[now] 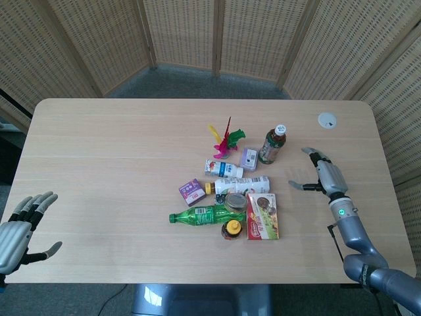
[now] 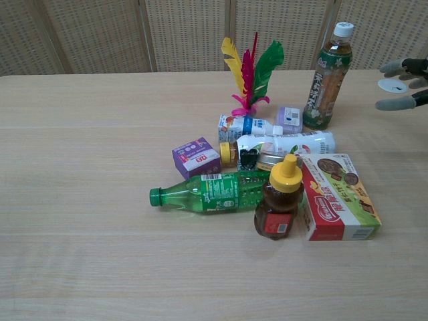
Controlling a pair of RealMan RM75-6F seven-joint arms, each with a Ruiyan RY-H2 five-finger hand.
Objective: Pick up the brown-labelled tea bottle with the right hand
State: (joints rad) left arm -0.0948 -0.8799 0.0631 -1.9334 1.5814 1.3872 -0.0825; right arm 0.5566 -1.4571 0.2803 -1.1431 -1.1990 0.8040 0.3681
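Note:
The brown-labelled tea bottle [image 1: 273,144] stands upright with a white cap at the back right of the clutter; the chest view shows the tea bottle [image 2: 326,77] tall at upper right. My right hand [image 1: 323,173] hovers to the right of it, turned on edge with fingers apart and thumb pointing toward the bottle, holding nothing. A gap of bare table lies between them. Only the fingertips [image 2: 396,103] of that hand enter the chest view at the right edge. My left hand [image 1: 20,227] rests open at the table's near left corner.
A feather shuttlecock [image 1: 225,139], small purple box [image 1: 248,158], lying white bottles [image 1: 242,185], green bottle [image 1: 208,214], honey bottle [image 1: 231,230], biscuit box [image 1: 262,215] and purple carton [image 1: 191,191] cluster mid-table. A white disc [image 1: 327,120] lies at the far right.

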